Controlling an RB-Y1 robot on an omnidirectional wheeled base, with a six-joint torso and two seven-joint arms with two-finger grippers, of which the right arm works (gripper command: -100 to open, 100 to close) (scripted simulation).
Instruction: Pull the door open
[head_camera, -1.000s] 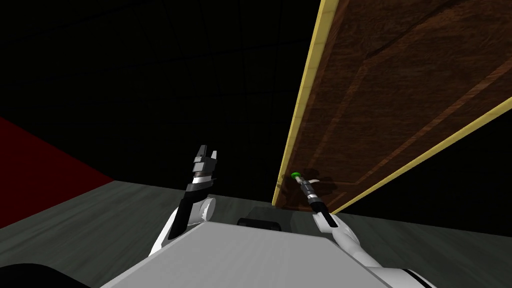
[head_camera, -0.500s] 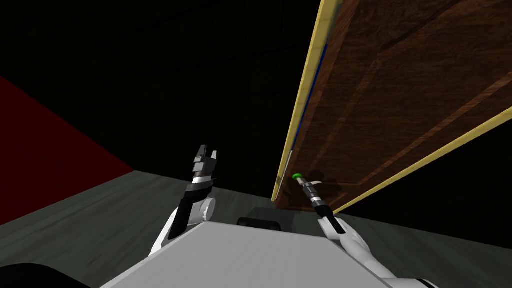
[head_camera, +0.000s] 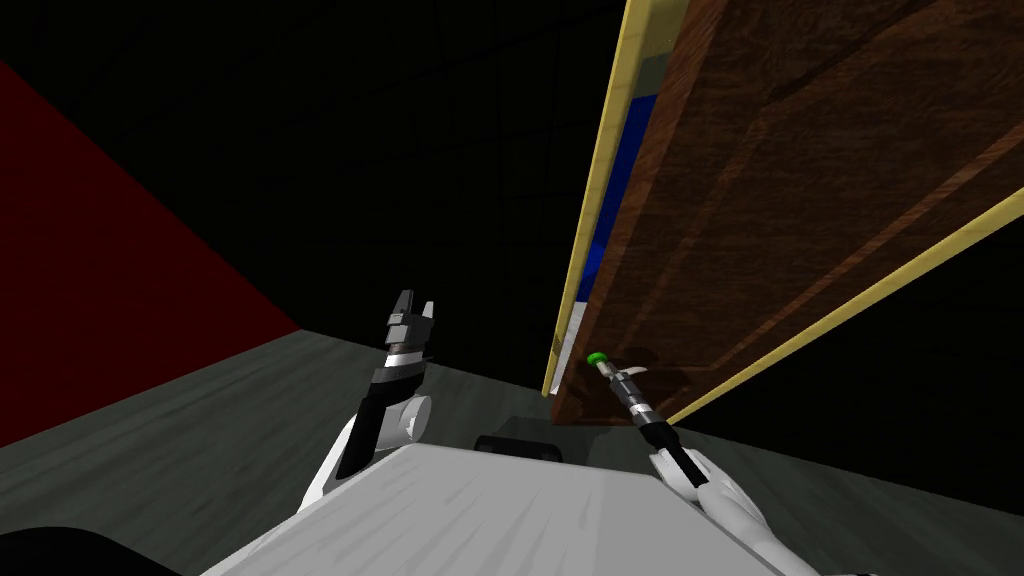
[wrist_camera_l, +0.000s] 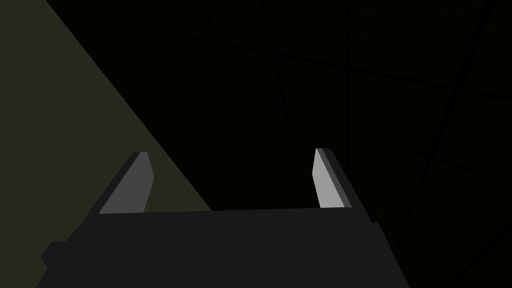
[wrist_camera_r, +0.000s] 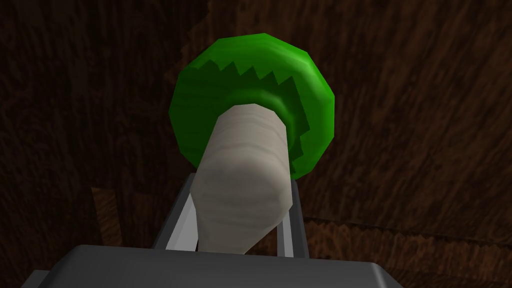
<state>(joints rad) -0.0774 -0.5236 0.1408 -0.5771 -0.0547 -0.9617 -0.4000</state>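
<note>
Right gripper (wrist_camera_r: 239, 187) clenched on pale handle (wrist_camera_r: 245, 145) with green base (wrist_camera_r: 200, 95); brown door (head_camera: 780, 200) far right, ajar from yellow frame (head_camera: 592, 215), blue strip (head_camera: 612, 190) in gap, maybe a wall. Left gripper (head_camera: 412, 308) released, raised left.

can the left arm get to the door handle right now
Probably not: the right gripper is shut on the handle, leaving little free, and the open left gripper stands apart from the door.

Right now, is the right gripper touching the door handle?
Touching. The right wrist view shows the right gripper shut, its fingers pressing both sides of the pale handle near the green base on the door.
</note>
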